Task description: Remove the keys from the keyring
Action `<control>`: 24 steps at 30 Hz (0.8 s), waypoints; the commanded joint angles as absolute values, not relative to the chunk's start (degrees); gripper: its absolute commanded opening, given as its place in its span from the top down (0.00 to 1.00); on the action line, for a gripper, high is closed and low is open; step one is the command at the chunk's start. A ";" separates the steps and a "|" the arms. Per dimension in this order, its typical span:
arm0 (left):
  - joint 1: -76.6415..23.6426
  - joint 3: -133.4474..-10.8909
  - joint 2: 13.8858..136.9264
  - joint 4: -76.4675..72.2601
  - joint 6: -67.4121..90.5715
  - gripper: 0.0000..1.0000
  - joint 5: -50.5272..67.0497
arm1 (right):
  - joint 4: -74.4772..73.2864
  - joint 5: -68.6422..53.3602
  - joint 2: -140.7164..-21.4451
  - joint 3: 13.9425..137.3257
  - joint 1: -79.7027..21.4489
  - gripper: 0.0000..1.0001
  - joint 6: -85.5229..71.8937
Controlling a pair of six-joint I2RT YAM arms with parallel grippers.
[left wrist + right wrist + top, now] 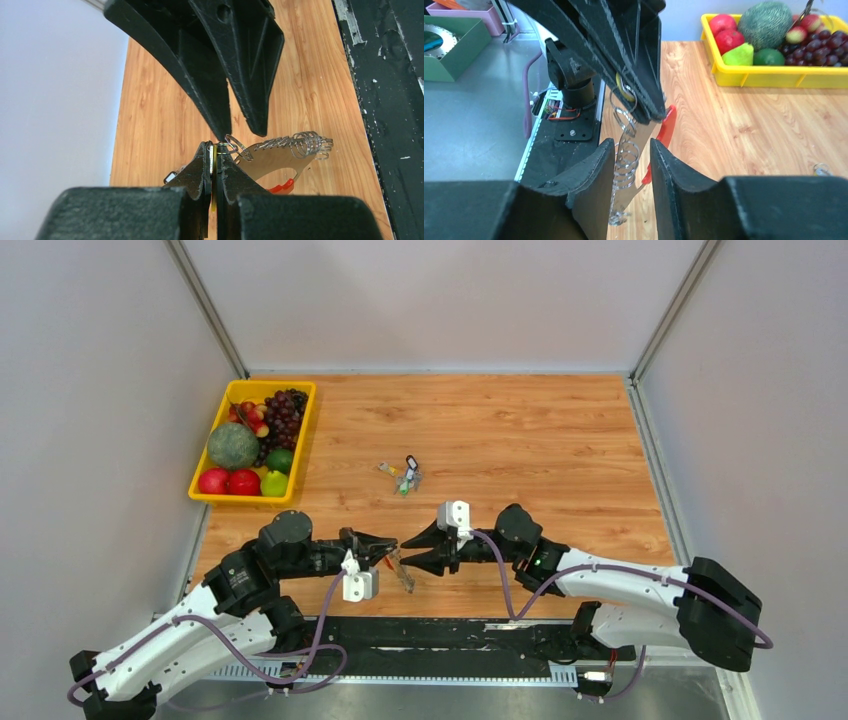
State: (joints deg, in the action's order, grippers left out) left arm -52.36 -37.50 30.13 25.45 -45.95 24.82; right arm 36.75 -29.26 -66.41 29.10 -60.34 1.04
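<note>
Wooden surface (560,440): the bunch is held above its near edge, between the two arms.
Left pincer (214,149): clamped on the top end of the red keyring (667,125), gripping a thin yellow tab (622,82).
Right pincer (631,145): jaws apart, just short of the keys (626,162), nothing lying between its fingers yet.
Long axis runs away from the left grip, past the tips of the right fingers.
Judgement: the right arm must move closer before it can close and pull.
</note>
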 commanded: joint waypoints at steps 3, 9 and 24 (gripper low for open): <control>-52.23 -37.71 30.30 22.64 -46.54 1.00 27.25 | 30.78 -28.05 -63.55 34.91 -60.48 0.64 6.73; -52.29 -37.75 30.41 22.68 -46.59 1.00 27.25 | 28.67 -30.28 -65.20 37.42 -60.58 0.66 7.76; -52.27 -37.47 30.04 22.76 -46.54 1.00 26.22 | 27.67 -28.55 -62.90 34.12 -60.66 0.66 5.41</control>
State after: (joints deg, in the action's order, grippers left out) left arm -52.36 -37.12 30.44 26.35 -46.15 25.39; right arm 27.77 -30.11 -66.15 35.92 -60.31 6.55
